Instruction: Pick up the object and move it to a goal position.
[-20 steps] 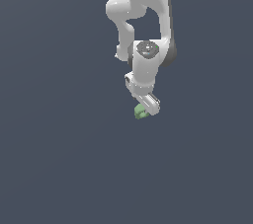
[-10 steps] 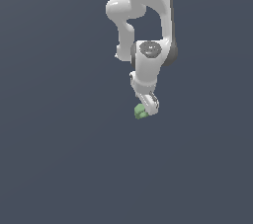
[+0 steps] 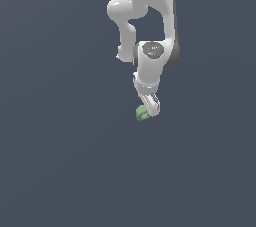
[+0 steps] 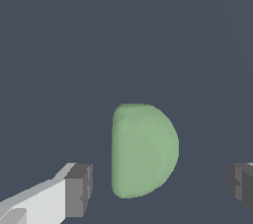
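I see the gripper (image 4: 158,188) spread wide, its dark fingertips (image 4: 79,188) either side of the object (image 4: 143,150) with clear gaps on both flanks — nothing touching it. In the exterior view the object (image 3: 141,113) sits just below the fingers, toward that view's left — bare grey floor (image 3: 60,171) all round

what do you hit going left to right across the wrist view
one gripper finger → the pale green object in the gap, touching neither finger → the other finger at the picture's edge
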